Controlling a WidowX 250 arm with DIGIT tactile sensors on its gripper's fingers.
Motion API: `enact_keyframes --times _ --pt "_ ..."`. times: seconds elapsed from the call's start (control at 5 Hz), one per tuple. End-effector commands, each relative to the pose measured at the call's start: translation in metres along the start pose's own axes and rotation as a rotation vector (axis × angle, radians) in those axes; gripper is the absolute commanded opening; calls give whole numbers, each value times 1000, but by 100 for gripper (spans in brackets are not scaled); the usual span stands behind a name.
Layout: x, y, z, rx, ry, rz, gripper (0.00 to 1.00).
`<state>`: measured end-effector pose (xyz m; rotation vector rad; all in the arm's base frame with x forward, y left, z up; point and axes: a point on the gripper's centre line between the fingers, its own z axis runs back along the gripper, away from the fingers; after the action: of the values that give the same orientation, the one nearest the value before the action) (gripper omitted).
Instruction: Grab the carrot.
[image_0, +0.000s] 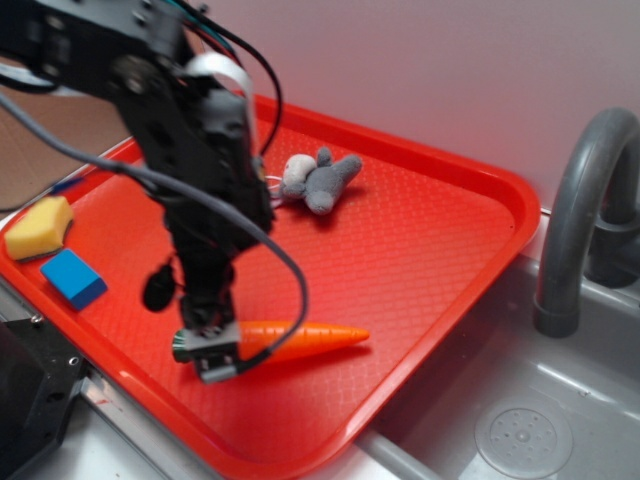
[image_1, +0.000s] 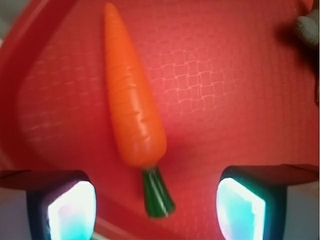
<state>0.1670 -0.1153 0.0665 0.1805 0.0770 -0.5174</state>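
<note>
- The carrot lies flat on the red tray, near the tray's front edge, its pointed tip toward the sink side and its thick end under the robot's wrist.
- In the wrist view the carrot runs from a narrow tip at the top down to its broad end, where a short dark green stem cap sticks out between the two fingers.
- The gripper sits low over the stem end with its jaws spread wide; the left finger and the right finger stand well clear of the carrot on either side, touching nothing.
- In the exterior view the gripper hangs just above the tray surface at the carrot's thick end, with black cables looping around the arm.
- A small grey plush toy lies farther back on the tray, well apart from the carrot.
- A blue block and a yellow sponge rest at the tray's left end, near each other.
- To the right of the tray a grey sink with a curved grey faucet shows.
</note>
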Motion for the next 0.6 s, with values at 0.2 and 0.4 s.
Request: enact_keyframes --times 0.2,0.4 --pt "12 -10 -38 -2 22 -62 0" --pt "9 -9 -40 -26 21 -58 0"
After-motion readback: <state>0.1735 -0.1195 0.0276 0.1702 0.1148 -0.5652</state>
